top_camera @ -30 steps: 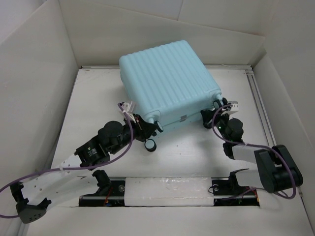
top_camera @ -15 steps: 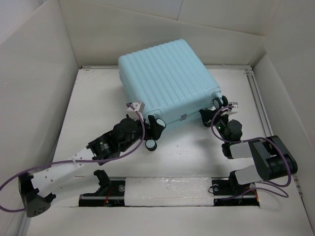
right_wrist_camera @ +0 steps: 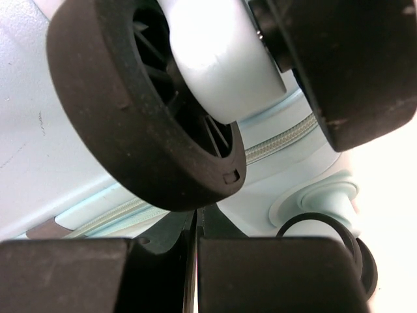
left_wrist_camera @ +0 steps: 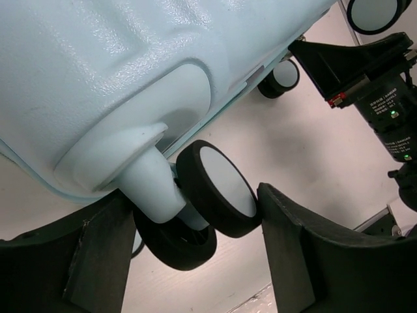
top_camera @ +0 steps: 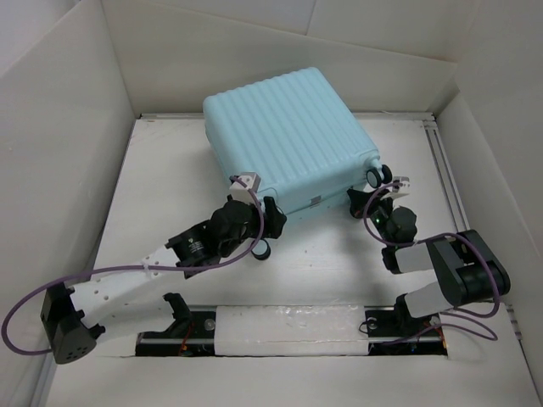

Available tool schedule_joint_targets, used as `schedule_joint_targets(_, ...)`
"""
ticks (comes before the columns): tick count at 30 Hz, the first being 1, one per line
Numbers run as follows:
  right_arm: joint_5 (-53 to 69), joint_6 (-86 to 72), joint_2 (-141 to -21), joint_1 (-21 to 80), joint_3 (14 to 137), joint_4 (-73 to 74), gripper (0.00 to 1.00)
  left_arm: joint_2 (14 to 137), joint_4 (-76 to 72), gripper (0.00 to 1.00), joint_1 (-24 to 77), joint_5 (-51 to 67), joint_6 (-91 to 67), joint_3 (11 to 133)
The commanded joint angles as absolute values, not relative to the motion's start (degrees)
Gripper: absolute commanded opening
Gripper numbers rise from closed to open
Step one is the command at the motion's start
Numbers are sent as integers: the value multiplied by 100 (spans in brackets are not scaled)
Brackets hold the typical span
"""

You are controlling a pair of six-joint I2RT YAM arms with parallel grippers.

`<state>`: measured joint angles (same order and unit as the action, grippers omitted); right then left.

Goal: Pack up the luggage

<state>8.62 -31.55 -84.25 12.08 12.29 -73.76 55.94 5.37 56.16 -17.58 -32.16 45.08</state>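
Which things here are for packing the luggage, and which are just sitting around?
For the job:
- the luggage, lying closed on the table
- the left gripper, jaws either side of a caster wheel
- the right gripper, shut just by a second wheel

Just there:
- the table
- the white walls
- the purple cables
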Motion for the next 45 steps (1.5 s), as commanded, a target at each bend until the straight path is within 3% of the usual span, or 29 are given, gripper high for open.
schedule_joint_targets(1, 1020, -3103, -8438, 1274, 1433, -8033, 0, 5625, 229, 49, 5625, -1907, -3138, 4755)
schedule_joint_targets(4, 1020, -3103, -8280, 1370, 1310, -7911, 0, 5747, 36, 24, 5625, -1907, -3138, 4755)
schedule_joint_targets(5, 1020, -3103, -8218, 1545, 1310, -7910, 0, 5818, -26, 6, 5625, -1794, -3068, 4816)
schedule_joint_targets(6, 924, -3103, -8148, 1695, 1240, -7806, 0, 5818, -87, 0, 5625, -1723, -3006, 4816)
schedule_joint_targets(14, -947, -3085, -7103, 4066, 1011, -6575, 0, 6144, -579, 0, 5625, -1091, -3006, 5106)
schedule_joint_targets(19, -1959, -3357, -7233, 5867, 1396, -6056, 0, 6442, -712, 0, 5625, -450, -3181, 5343)
schedule_joint_targets(23, -2118, -3585, -7970, 6668, 2064, -6222, 0, 6442, -853, 0, 5625, 183, -3331, 5537)
schedule_joint_targets(35, -2169, -4746, -12391, 7822, 4701, -10318, 0, 6029, -1238, 0, 5836, 1687, -4517, 5846)
schedule_joint_targets(40, -2908, -5054, -12832, 7962, 5422, -10380, 0, 6362, -1301, 0, 6572, 1136, -4570, 5994)
schedule_joint_targets(44, -3593, -4843, -12254, 8173, 4775, -10380, 0, 6416, -1669, 0, 6706, 1204, -4737, 5994)
schedule_joint_targets(45, -3664, -4843, -12095, 8174, 4285, -10380, 12, 6416, -1792, 0, 6706, 1256, -4737, 5916)
